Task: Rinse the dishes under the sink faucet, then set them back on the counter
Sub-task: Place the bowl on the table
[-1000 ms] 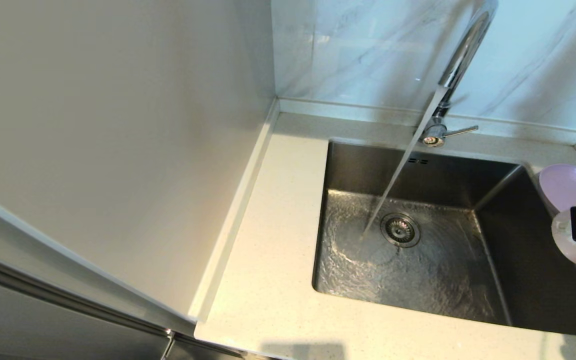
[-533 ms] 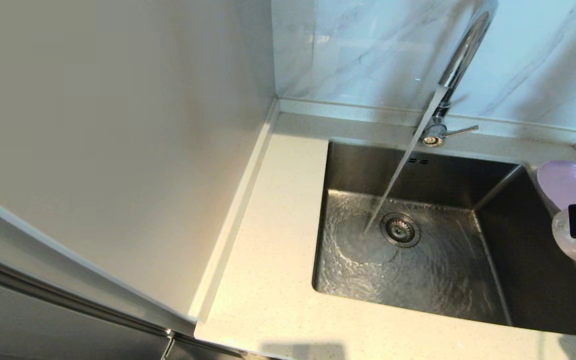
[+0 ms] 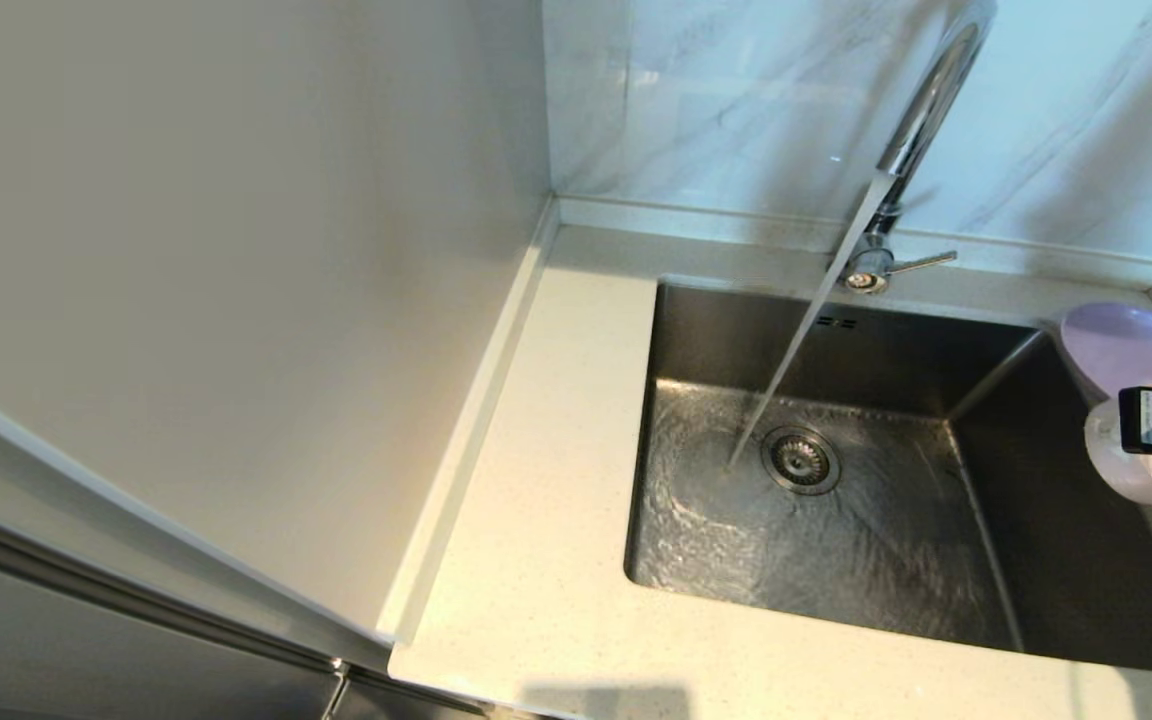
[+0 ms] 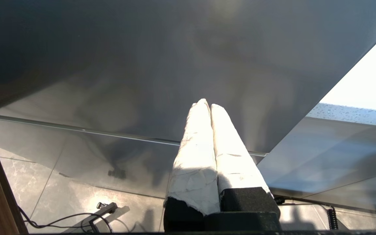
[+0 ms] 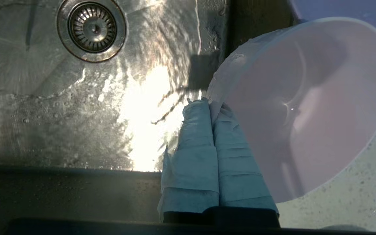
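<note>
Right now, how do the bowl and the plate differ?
The bowl is pale pink, deep and small; the plate is lilac, flat and wider. The right claw is shut on the bowl's rim, holding it tilted at the sink's right edge; no claw grips the plate, which lies behind the bowl. Both are round and out of the water stream.

A big plain white panel (image 3: 236, 300) stands on the left, with gray-veined wall tiles (image 3: 736, 100) at the back.
</note>
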`<state>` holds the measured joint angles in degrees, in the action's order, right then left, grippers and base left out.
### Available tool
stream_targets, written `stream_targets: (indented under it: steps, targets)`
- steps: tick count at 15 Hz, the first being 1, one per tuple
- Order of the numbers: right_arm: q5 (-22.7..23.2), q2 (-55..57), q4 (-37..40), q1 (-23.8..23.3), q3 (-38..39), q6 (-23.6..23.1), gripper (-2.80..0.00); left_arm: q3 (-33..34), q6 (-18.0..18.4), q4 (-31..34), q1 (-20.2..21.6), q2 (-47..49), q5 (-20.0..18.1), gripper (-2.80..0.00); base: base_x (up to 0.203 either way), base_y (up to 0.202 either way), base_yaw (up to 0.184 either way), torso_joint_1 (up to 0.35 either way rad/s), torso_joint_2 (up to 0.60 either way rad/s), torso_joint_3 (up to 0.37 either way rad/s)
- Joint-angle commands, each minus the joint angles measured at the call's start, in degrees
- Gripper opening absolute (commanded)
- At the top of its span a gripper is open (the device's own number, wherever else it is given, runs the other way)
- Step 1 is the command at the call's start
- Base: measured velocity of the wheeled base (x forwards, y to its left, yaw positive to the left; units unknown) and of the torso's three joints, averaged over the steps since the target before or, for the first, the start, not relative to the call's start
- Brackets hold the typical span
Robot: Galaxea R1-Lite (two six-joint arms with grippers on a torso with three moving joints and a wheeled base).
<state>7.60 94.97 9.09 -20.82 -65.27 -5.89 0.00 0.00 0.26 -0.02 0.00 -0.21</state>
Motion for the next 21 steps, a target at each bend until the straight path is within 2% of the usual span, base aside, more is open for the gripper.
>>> stream_targets:
  steps: [1, 5, 8, 11, 14, 18, 21]
  targets:
    - [-0.76, 0.25, 0.02, 0.43, -0.96, -0.26, -2.8, 0.0, 0.0, 0.0, 0.02, 0.0, 0.0, -2.8, 0.0, 0.0, 0.0, 0.0, 0.0, 0.0]
    - [-1.29, -1.77, 0.18, -0.53, -0.87, -0.66, -2.8, 0.0, 0.0, 0.0, 0.02, 0.0, 0.03, -2.8, 0.0, 0.0, 0.0, 0.0, 0.0, 0.0]
    - [-1.36, -2.72, 0.77, -2.75, 1.05, -4.39, -2.8, 0.0, 0.0, 0.0, 0.02, 0.0, 0.03, -2.8, 0.0, 0.0, 0.0, 0.0, 0.0, 0.0]
    - [-1.36, -2.52, 0.68, -4.92, 2.59, -5.62, -2.8, 0.0, 0.0, 0.0, 0.02, 0.0, -0.05, -2.8, 0.0, 0.0, 0.0, 0.0, 0.0, 0.0]
    - [-1.36, -1.63, 0.66, -7.14, 2.68, -8.9, -2.8, 0.0, 0.0, 0.0, 0.02, 0.0, 0.03, -2.8, 0.0, 0.0, 0.0, 0.0, 0.0, 0.0]
    - [-3.96, -1.1, 0.75, -8.98, 3.18, -11.02, -2.8, 0.0, 0.0, 0.0, 0.02, 0.0, 0.03, -2.8, 0.0, 0.0, 0.0, 0.0, 0.0, 0.0]
    - [-4.0, -1.33, 0.6, -10.7, 4.94, -13.79, -2.8, 0.0, 0.0, 0.0, 0.02, 0.0, -0.06, -2.8, 0.0, 0.0, 0.0, 0.0, 0.0, 0.0]
